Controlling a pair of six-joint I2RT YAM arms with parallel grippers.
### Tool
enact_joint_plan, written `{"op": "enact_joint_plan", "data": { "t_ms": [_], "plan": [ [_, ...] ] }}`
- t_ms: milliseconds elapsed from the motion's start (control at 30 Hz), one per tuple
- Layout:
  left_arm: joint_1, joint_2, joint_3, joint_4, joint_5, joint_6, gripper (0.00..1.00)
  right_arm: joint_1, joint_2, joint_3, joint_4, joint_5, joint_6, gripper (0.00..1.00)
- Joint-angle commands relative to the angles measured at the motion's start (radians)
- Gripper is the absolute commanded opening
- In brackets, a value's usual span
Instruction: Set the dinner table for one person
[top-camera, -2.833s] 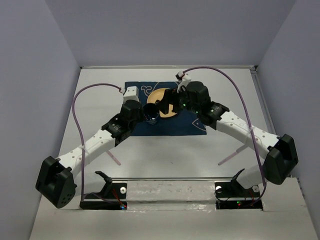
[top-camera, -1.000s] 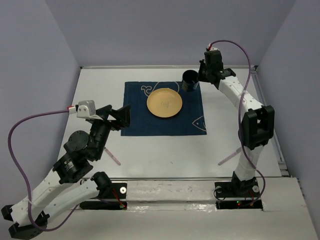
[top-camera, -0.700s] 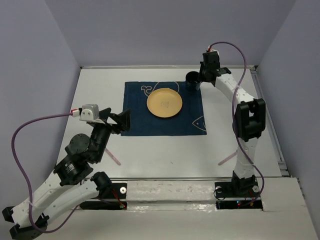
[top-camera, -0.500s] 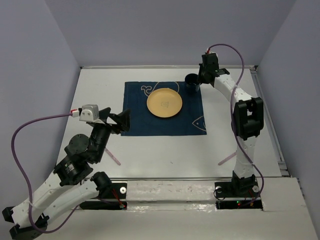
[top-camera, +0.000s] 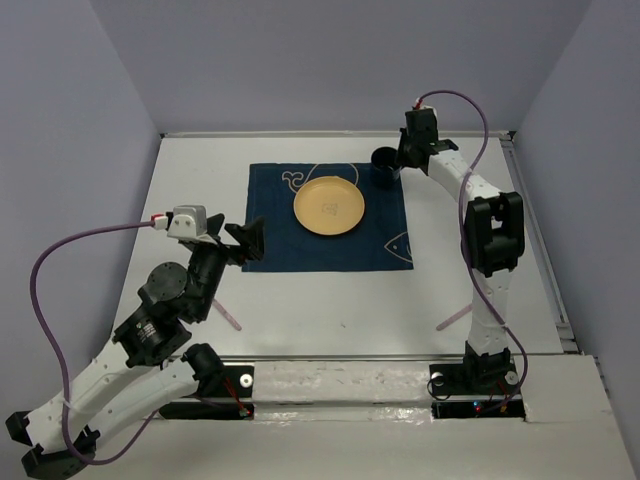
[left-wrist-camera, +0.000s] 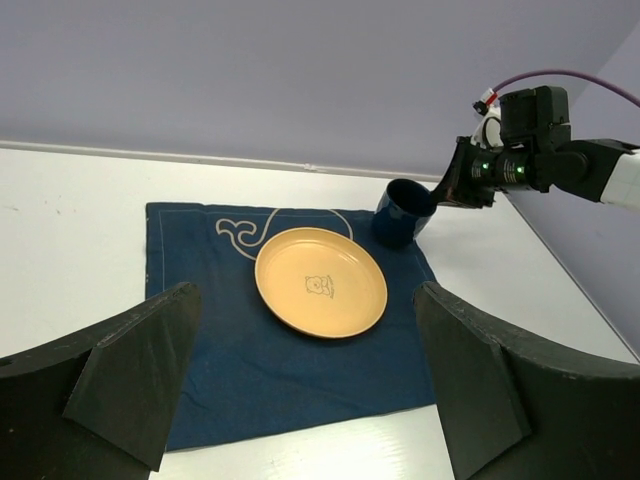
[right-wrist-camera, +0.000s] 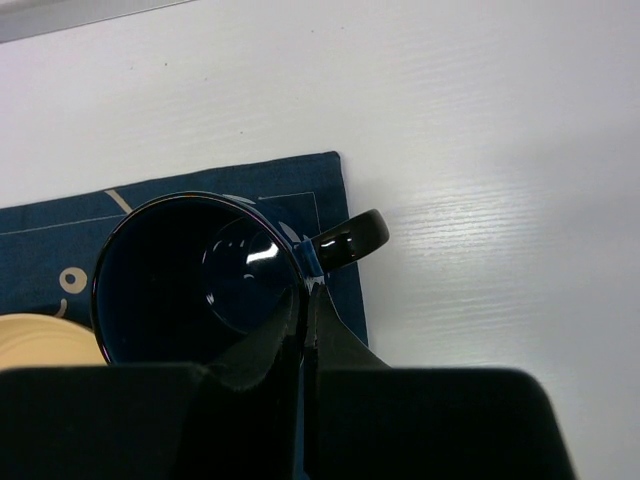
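A navy cloth with whale outlines lies on the white dinner table, with a yellow plate near its middle. At the cloth's far right corner stands a dark blue mug. My right gripper is shut on the mug's rim beside the handle; the right wrist view shows this grip on the mug. My left gripper hovers open over the cloth's near left edge, empty. In the left wrist view, this gripper frames the plate and mug.
Two thin pink utensils lie on the table, one near the left arm and one near the right arm. A metal rail runs along the near edge. Grey walls close in the far and side edges.
The mug went from the near left of the plate to the cloth's far right corner in my right gripper. My left arm pulled back to the near left, then edged slightly right.
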Motion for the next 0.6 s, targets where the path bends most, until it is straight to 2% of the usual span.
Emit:
{"op": "enact_joint_plan", "data": {
  "t_ms": [0,333,367,467,500,567],
  "plan": [
    [0.015,0.015,-0.006,0.048,0.009,0.020,0.99,-0.005,-0.001,0.052,0.140,0.003,0.015,0.00],
    [0.034,0.023,-0.009,0.053,0.030,0.016,0.99,-0.005,0.004,-0.004,0.158,-0.019,0.023,0.00],
    [0.037,0.024,-0.008,0.053,0.032,0.016,0.99,-0.005,0.005,-0.004,0.157,-0.022,0.021,0.02],
    [0.038,0.023,-0.011,0.053,0.033,0.016,0.99,-0.005,0.004,-0.004,0.155,-0.013,0.020,0.28],
    [0.040,0.023,-0.009,0.053,0.035,0.016,0.99,-0.005,-0.005,-0.004,0.154,-0.014,0.015,0.39],
    [0.041,0.021,-0.011,0.055,0.036,0.013,0.99,-0.005,-0.021,-0.001,0.146,-0.023,0.006,0.51]
  ]
}}
